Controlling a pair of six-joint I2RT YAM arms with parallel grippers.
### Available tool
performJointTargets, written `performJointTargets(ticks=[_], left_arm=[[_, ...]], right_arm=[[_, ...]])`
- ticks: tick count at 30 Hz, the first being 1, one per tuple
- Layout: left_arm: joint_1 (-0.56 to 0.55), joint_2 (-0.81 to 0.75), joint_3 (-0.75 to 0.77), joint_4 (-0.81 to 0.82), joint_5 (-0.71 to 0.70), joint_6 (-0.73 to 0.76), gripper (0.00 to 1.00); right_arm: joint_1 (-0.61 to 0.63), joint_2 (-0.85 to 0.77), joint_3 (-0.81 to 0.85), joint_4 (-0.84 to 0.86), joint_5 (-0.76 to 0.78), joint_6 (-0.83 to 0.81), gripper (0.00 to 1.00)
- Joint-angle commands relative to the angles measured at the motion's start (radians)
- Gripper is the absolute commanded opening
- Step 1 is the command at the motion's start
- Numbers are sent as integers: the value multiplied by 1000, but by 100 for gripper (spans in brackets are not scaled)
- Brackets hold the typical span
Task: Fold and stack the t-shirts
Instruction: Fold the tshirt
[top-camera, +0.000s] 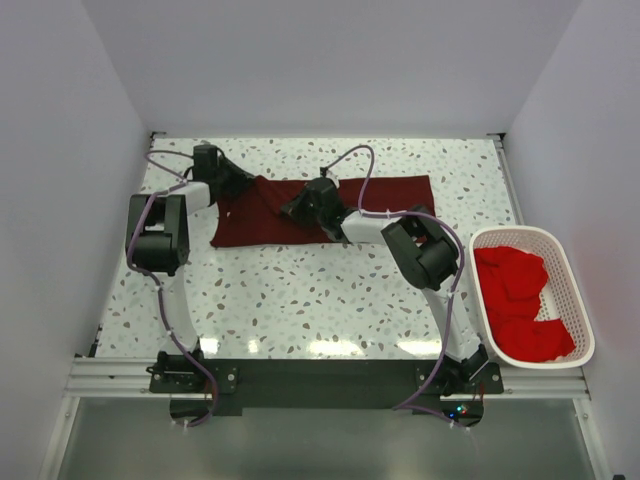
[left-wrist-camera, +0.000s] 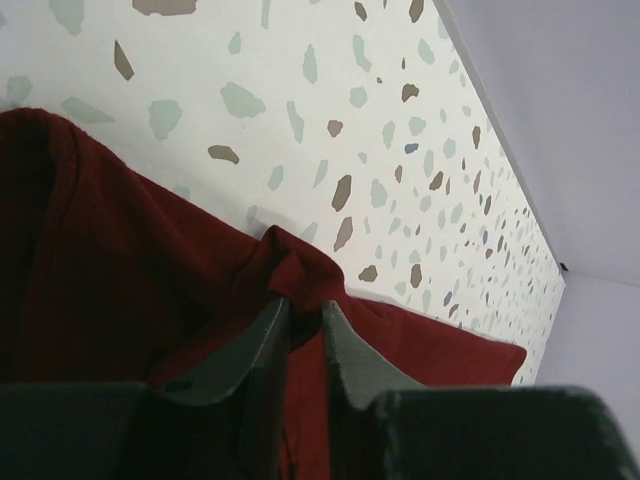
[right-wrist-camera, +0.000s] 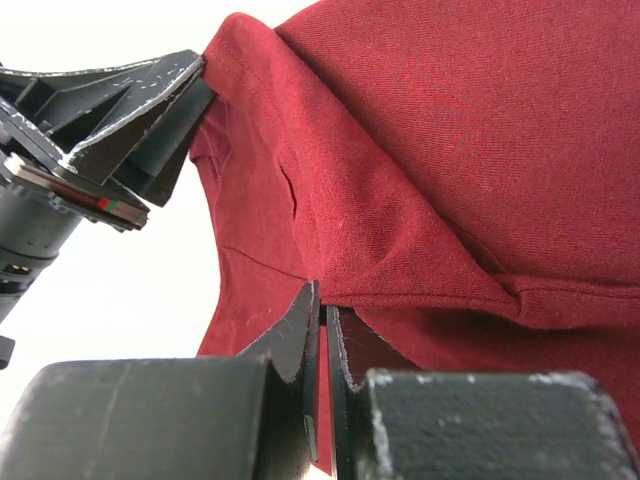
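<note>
The job looks to be near its start. No folded pile is seen on the desk (top-camera: 330, 290). Only one shirt, the maroon shirt (top-camera: 390, 200), is laid out, in the upper middle of the top view. The red shirts (top-camera: 520, 305) are heaped in the basket (top-camera: 520, 232) at the right edge of the frame, not folded. So this first shirt is not yet folded, and the rest are left to be taken out, folded and stacked.

The maroon shirt is stretched long from left to right across the frame. Its right part lies flat and smooth. Its left part is wider and is lifted and bunched where it is held. It cannot be told which end is the neck.

The left hand (top-camera: 238, 186) is seen at the shirt's upper left corner. In the left wrist view a small hump of cloth is pinched between its fingers (left-wrist-camera: 265, 335), which are close together but not touching. The right hand (top-camera: 300, 208) is seen a bit to the right, near the shirt's middle. Its fingers (right-wrist-camera: 295, 335) are pressed together, with a thin strip of the cloth's edge clamped between them.
</note>
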Motion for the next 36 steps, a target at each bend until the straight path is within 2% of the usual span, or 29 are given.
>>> performJointTargets(ticks=[1, 2, 5, 6, 13, 22, 36], left_arm=[[9, 10, 44, 36, 0, 40, 22], [10, 5, 42, 36, 0, 45, 16], [10, -4, 42, 36, -1, 65, 6], [12, -12, 42, 30, -3, 75, 0], [13, -64, 37, -13, -41, 141, 0], [13, -128, 37, -112, -72, 243, 0], [-24, -204, 50, -370, -221, 398, 2]], right_arm=[[-3, -41, 30, -3, -3, -53, 0], [-3, -43, 22, -3, -3, -56, 0], [-6, -52, 10, -6, -3, -73, 0], [-9, -52, 7, -6, -3, -73, 0], [-24, -87, -15, -29, -26, -126, 0], [-33, -103, 59, -176, -97, -237, 0], [-36, -100, 123, -343, -143, -321, 0]])
